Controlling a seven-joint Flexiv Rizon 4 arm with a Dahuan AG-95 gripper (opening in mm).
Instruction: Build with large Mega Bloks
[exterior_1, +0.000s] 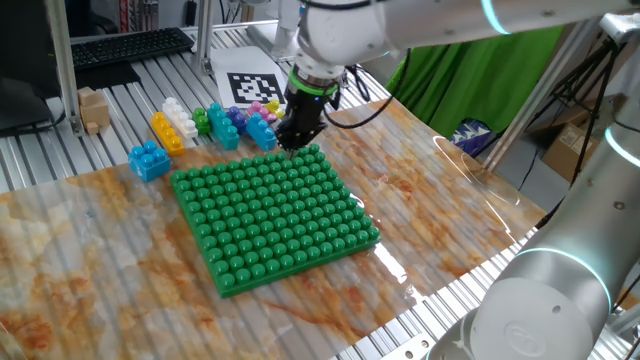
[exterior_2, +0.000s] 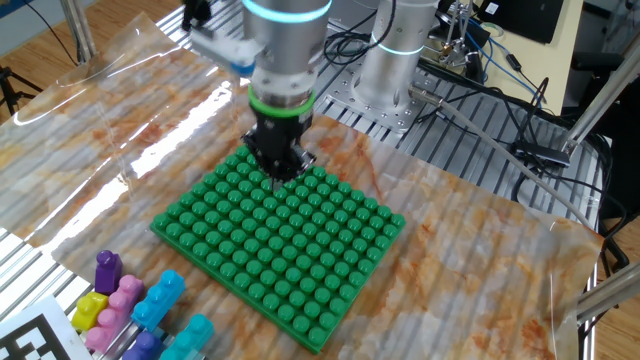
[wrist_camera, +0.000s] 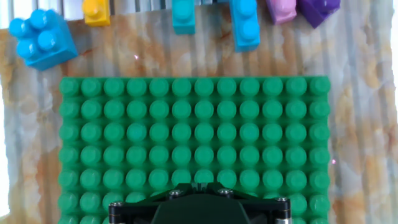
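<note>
The gripper (exterior_2: 280, 172) points straight down over the green baseplate (exterior_1: 275, 215), fingers together and holding nothing. No brick stands on the plate yet. The Mega Bloks lie on the table beyond the plate's far edge in the hand view, so reaching one likely means travelling that way: a blue four-stud brick (wrist_camera: 40, 38) at far left, then yellow (wrist_camera: 96, 11), turquoise (wrist_camera: 183, 15), blue (wrist_camera: 245, 25), pink (wrist_camera: 281, 10) and purple (wrist_camera: 318, 11) bricks, long axes pointing away from the plate. A black-and-white marker tag (exterior_1: 250, 86) lies behind them; no readable writing shows.

Robotics lab — cabling (exterior_2: 500, 60), slotted aluminium table (exterior_1: 120, 110).
</note>
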